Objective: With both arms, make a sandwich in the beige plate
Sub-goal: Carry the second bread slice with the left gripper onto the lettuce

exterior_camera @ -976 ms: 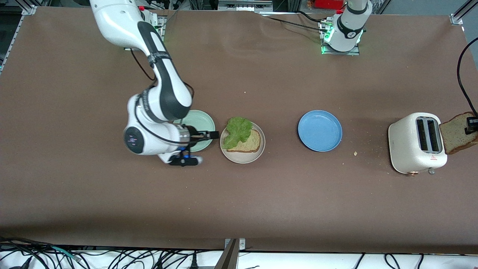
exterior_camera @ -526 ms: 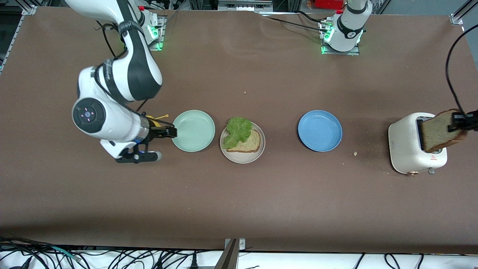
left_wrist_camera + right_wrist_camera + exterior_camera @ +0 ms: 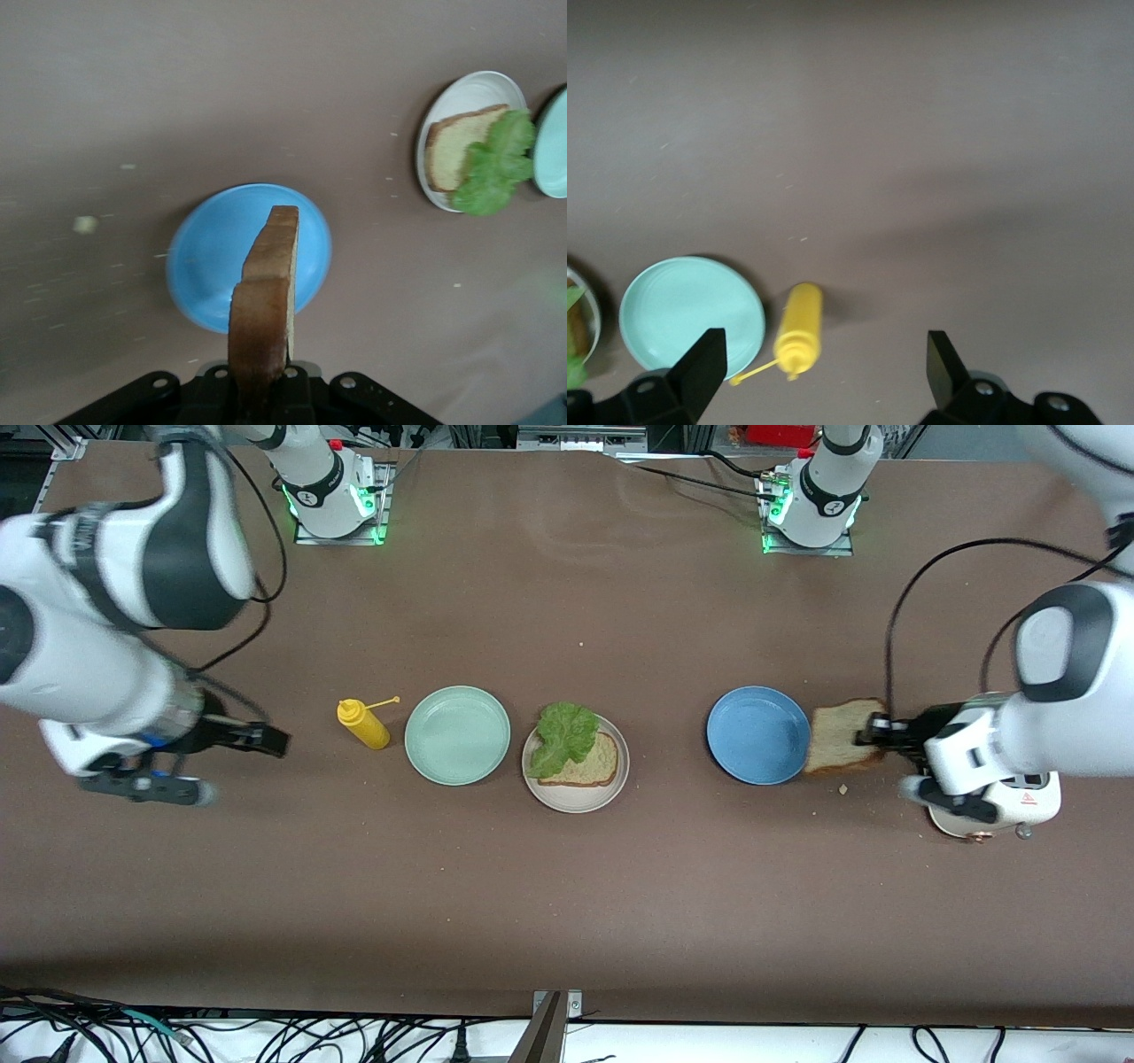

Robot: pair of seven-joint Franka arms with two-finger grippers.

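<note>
Since a second ago both arms have swung: the right arm has pulled away from the mint-green plate [image 3: 457, 735] toward its own end of the table, uncovering a yellow squeeze bottle [image 3: 363, 724] lying beside that plate, while the left arm has carried its bread slice [image 3: 842, 737] from the white toaster [image 3: 1010, 806] to the edge of the blue plate [image 3: 758, 735]. The left gripper [image 3: 873, 733] is clamped on that slice; its wrist view shows the slice [image 3: 264, 301] edge-on, upright over the blue plate, which the front view cannot tell. The right gripper [image 3: 270, 740] hangs over bare table, fingers [image 3: 700, 367] spread wide with nothing between them. On the beige plate [image 3: 576, 799], between the mint-green and blue plates, lies one bread slice [image 3: 589, 766] with a lettuce leaf [image 3: 563, 735] on it. A red warning triangle marks the toaster's front; no writing is legible.
</note>
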